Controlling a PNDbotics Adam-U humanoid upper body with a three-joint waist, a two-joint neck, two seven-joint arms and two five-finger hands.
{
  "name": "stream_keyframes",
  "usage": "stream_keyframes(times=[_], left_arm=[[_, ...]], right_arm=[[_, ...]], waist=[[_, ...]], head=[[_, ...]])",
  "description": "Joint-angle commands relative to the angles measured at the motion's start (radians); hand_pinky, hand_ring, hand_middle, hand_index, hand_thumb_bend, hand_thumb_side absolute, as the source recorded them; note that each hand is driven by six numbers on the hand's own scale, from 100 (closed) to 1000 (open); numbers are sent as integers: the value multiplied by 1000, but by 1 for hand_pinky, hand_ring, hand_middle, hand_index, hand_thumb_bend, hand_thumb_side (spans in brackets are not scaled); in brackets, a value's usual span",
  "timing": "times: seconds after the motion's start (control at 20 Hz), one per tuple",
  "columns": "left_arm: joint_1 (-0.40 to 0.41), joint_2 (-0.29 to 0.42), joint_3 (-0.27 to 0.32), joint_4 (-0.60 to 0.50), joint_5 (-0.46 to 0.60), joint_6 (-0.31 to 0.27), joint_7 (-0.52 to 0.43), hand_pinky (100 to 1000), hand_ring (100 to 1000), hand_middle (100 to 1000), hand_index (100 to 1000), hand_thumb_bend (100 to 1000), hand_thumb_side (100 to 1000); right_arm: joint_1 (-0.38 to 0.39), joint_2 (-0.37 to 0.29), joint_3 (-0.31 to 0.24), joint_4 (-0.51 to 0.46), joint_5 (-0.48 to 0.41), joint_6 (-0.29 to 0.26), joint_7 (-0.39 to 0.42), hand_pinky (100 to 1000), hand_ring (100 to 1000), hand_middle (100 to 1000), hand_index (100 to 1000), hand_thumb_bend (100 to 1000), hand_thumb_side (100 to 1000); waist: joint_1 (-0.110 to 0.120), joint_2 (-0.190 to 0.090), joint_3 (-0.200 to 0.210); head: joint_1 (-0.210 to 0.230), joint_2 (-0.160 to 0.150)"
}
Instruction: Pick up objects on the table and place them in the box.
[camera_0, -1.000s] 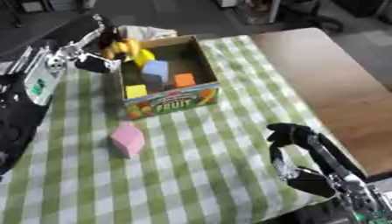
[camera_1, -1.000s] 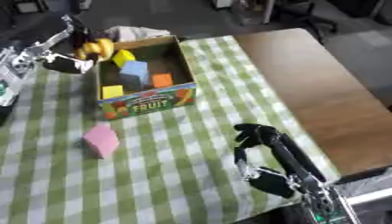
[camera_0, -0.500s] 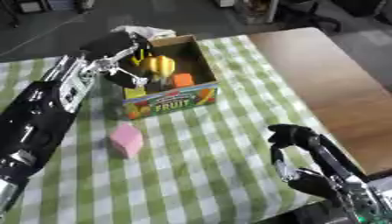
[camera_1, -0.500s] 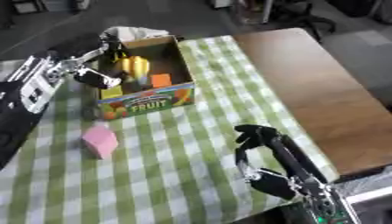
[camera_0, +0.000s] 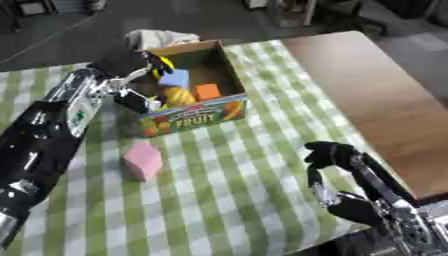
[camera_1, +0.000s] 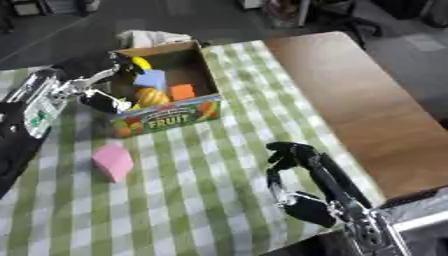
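An open cardboard box (camera_0: 194, 118) with a fruit print stands at the upper left of the green checked cloth. In it lie a blue block (camera_0: 175, 78), an orange block (camera_0: 207, 91), a yellow-orange fruit (camera_0: 179, 95) and a yellow piece (camera_0: 163, 64) at the back. My left hand (camera_0: 131, 100) hangs over the box's left rim, fingers spread and open, right beside the yellow-orange fruit. A pink block (camera_0: 143, 160) lies on the cloth in front of the box, to its left. My right hand (camera_0: 341, 160) rests open at the lower right, holding nothing.
Bare brown wooden tabletop (camera_0: 367, 90) runs along the right of the cloth. A crumpled white cloth (camera_0: 162, 37) lies just behind the box. The table's near edge passes under my right hand.
My left hand carried the yellow-orange fruit from left of the box to over it, and the fruit now lies inside, free of the fingers. The right hand has stayed put.
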Motion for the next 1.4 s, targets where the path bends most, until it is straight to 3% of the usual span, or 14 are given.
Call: stream_keyframes(times=[0.05,0.35,0.6,0.8,0.85,1.15,1.25,1.4], left_arm=[[-12,77,3,-101,114,-8,-31,673,633,652,825,135,226],[49,255,-63,-346,364,-66,-177,709,676,679,827,217,221],[128,369,-155,-490,425,-123,-361,745,728,737,855,355,290],[164,380,-208,-510,413,-164,-449,752,739,750,866,362,340],[172,375,-226,-509,406,-177,-470,769,759,774,883,390,400],[189,345,-263,-472,360,-237,-533,786,776,793,900,434,421],[192,336,-267,-459,342,-251,-543,788,779,797,904,455,404],[198,321,-258,-437,310,-255,-516,786,777,797,909,485,285]], right_arm=[[-7,-6,-10,-8,-1,-1,-4,699,633,635,836,100,261],[-5,-13,-16,-6,5,0,-10,699,632,634,837,100,260],[-5,-20,-16,-5,8,-1,-11,700,633,634,837,100,258],[-6,-20,-16,-5,8,-1,-11,700,633,634,837,100,258],[-6,-20,-16,-5,8,-1,-10,700,632,634,837,100,257],[-7,-19,-15,-5,7,-1,-9,700,632,634,837,100,258],[-8,-19,-14,-5,7,-1,-8,700,632,634,837,100,258],[-8,-18,-15,-4,7,-1,-9,700,632,634,837,100,259]], waist=[[1,-13,4],[13,-17,17],[21,-20,21],[21,-20,18],[21,-20,16],[21,-19,15],[21,-18,14],[20,-17,14]], head=[[-9,4],[-23,4],[-26,4],[-26,4],[-26,4],[-28,4],[-28,4],[-29,4]])
